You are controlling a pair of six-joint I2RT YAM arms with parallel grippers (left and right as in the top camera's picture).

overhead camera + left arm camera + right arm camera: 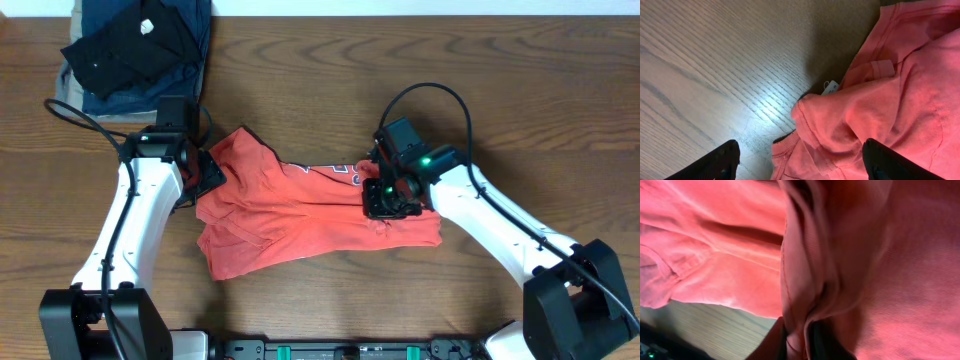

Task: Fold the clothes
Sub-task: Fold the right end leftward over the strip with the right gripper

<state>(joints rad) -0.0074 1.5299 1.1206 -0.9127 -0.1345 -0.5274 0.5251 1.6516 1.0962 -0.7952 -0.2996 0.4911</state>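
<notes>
Seen from above, the orange-red T-shirt lies crumpled in the middle of the tabletop, with a pile of dark clothes well apart at the far left. The left tool sits at the T-shirt's left edge and the right tool on its right part. Neither tool's opening can be read from this view, and the lettering is mostly buried in folds.

In the left wrist view, the left tool is spread wide and holds nothing. Its fingers are well above a bunched hem beside a white tag. Closing there would catch nothing.

In the right wrist view, the right tool is pinched tight on a thick ridge of T-shirt. Lifting it may pull up more than one layer and deepen the creases. Cloth nearly hides its fingers, and how many layers they hold is unclear
</notes>
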